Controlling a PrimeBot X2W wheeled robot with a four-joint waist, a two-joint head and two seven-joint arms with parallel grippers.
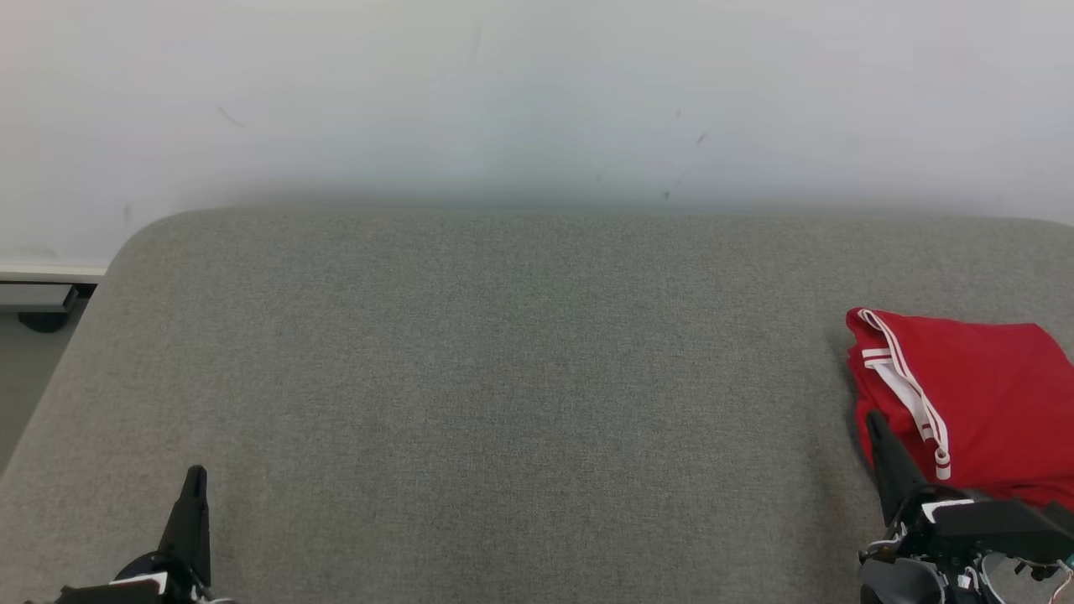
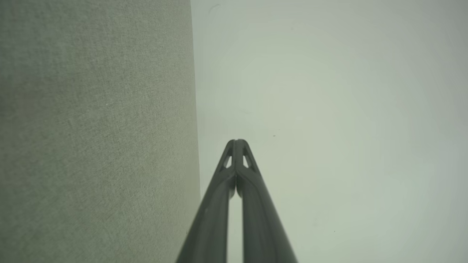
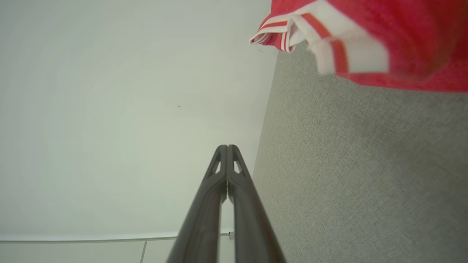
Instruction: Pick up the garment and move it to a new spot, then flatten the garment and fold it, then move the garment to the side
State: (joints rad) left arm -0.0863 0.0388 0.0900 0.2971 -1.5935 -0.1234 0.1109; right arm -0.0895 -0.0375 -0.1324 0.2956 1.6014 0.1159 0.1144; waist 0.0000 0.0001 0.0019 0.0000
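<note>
Head cam: high, at the near edge, tilted down and forward over the grey padded surface (image 1: 503,377), with the white wall (image 1: 537,84) at the back. Wide framing: left gripper (image 1: 195,478) at lower left, right gripper (image 1: 874,424) at lower right, red garment (image 1: 982,394) at the right edge. Left wrist cam: low, sighting along the left gripper toward the wall, rolled sideways so the surface stands as a vertical band on the left. Right wrist cam: sights along the right gripper, rolled the other way, surface on the right, garment close and blurred at top right. All three share the surface's far edge against the wall. Head and right wrist share the garment's white-striped hem.
</note>
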